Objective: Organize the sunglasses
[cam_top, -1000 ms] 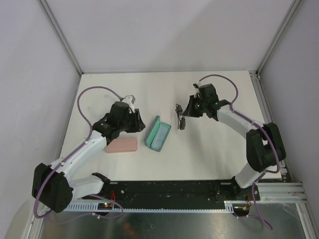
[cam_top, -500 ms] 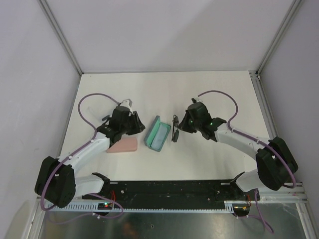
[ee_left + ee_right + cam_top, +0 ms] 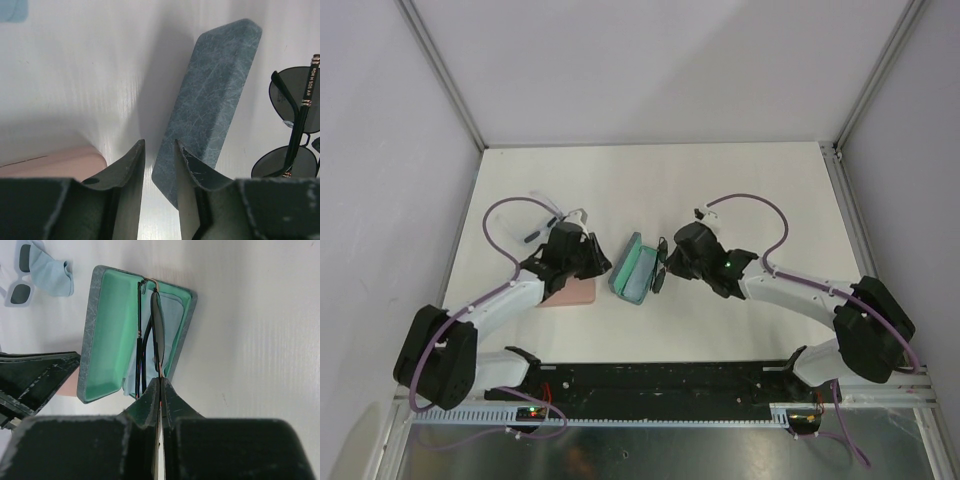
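Note:
The thin dark-framed sunglasses [image 3: 157, 322] hang folded, on edge, over the open grey-blue case [image 3: 107, 330] with its green lining. My right gripper [image 3: 160, 381] is shut on their frame, just above the case's right wall [image 3: 646, 272]. The left wrist view shows the same dark sunglasses [image 3: 295, 125] beyond the case's lid [image 3: 215, 90]. My left gripper [image 3: 159, 146] stands at the lid's near corner, its jaws a narrow gap apart with nothing gripped. The white-framed sunglasses [image 3: 20, 275] lie on the table beyond the case.
A pink case [image 3: 570, 293] lies shut just left of the grey-blue case, under my left arm. A light blue cloth [image 3: 52, 275] sits beside the white sunglasses. Another pale blue cloth [image 3: 172, 315] lies inside the open case. White walls ring the table.
My right gripper has carried the dark sunglasses left and nearer, from the table's middle to above the open case. My left gripper has edged closer to the case and its jaws have narrowed.

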Robot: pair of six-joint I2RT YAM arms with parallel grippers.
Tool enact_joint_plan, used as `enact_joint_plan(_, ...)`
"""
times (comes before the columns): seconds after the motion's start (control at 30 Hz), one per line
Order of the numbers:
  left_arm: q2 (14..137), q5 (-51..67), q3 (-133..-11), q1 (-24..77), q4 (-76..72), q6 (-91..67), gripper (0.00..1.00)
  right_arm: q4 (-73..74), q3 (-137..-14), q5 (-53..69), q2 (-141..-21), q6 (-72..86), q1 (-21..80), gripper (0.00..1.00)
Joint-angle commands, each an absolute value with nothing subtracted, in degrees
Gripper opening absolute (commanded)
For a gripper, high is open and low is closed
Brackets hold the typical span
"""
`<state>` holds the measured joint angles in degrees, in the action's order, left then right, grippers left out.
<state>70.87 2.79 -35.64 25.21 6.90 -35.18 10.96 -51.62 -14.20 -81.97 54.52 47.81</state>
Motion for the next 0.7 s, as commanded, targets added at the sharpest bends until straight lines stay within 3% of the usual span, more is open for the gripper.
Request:
enact_joint_plan(0.0,72.3,5.7,-34.3,25.0,3.3,-36.2,0.33,10.3,-51.8,-19.5,-82.5,58.0,49.6,0.0)
enact_joint_plan(0.3,71.5,9.5,-30.5,25.2,0.4,-37.6,0.26,9.2,-51.8,-21.0,-85.4,60.7,51.2,0.0)
enact_joint_plan(0.67,68.5,10.9,-28.1,25.8,-1.4,-38.5,0.25,10.2,-55.1,-20.6,-89.9,61.2,52.2,0.0)
